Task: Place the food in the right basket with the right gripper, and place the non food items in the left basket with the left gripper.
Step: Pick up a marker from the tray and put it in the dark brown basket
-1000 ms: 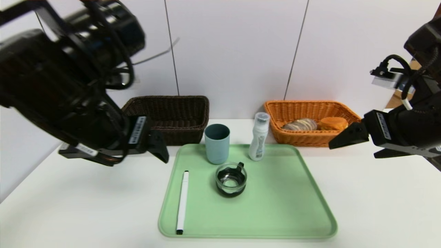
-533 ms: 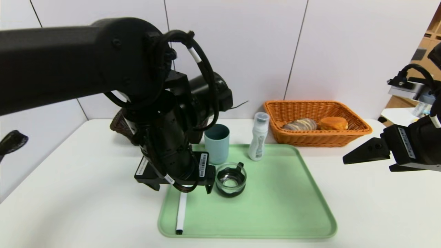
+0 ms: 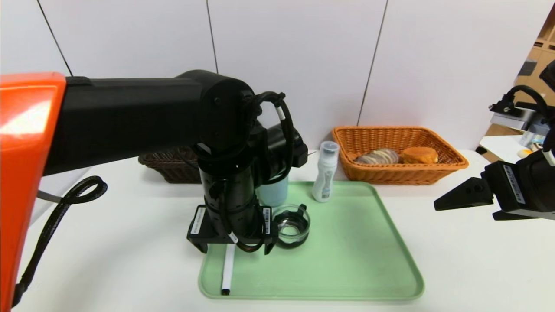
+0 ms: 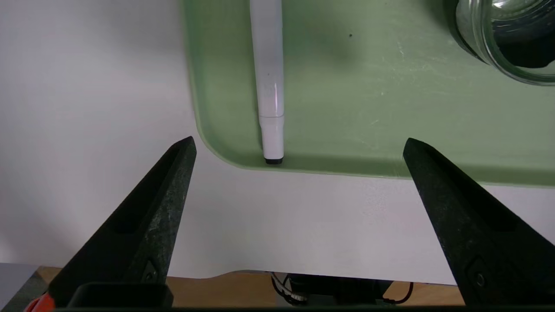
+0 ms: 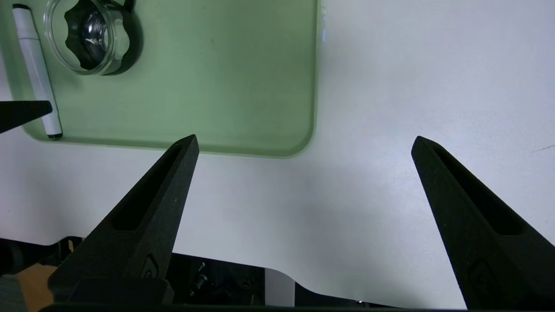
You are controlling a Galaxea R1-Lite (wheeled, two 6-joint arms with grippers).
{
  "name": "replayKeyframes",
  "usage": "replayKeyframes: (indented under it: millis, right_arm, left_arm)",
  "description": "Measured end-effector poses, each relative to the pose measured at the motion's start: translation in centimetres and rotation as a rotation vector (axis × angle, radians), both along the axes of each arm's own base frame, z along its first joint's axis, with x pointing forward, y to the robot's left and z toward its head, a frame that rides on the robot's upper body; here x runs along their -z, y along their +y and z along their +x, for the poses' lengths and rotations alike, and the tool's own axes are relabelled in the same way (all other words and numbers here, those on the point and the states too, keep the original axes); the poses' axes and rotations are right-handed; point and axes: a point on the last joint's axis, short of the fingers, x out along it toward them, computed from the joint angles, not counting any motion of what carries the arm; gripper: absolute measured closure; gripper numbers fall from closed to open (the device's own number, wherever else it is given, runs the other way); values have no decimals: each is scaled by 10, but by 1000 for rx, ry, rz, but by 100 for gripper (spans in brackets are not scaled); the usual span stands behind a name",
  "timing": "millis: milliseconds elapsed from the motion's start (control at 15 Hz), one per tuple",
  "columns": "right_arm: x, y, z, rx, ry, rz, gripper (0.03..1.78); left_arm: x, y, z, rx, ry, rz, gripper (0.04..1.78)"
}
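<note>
A white marker [image 3: 226,271] lies along the left side of the green tray [image 3: 347,268]. It shows in the left wrist view [image 4: 269,78] too. My left gripper [image 3: 233,248] hangs open just above the marker, one finger on each side, holding nothing. A glass cup with a black base and handle, a blue cup [image 3: 274,194] and a white bottle [image 3: 325,172] also stand on the tray. The brown left basket [image 3: 169,164] is partly hidden behind my left arm. The orange right basket [image 3: 399,154] holds two pieces of bread [image 3: 379,157]. My right gripper [image 3: 459,203] is open and empty over the table, right of the tray.
The white table's front edge [image 4: 303,277] is close below the tray. Bare tabletop [image 3: 108,242] lies left of the tray and more [image 3: 477,260] lies to its right. A white wall stands behind the baskets.
My left arm has swung from the left side in over the tray and come down above the marker. My right gripper has drawn back a little to the right.
</note>
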Motion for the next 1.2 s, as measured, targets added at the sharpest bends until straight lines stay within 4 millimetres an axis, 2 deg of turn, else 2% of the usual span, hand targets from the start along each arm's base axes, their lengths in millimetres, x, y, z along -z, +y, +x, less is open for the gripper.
replayKeyframes:
  millis: [600,1000,1200]
  right_arm:
    - [3,-4,-3,11,8,-3,12]
    - [1,-4,-3,10,-16,5,12]
    - [1,-3,-2,10,-14,4,11]
  left_arm:
    - [13,-4,9,-6,57,-26,13]
    - [35,3,25,-44,78,-9,13]
    - [41,4,27,-45,101,-29,13]
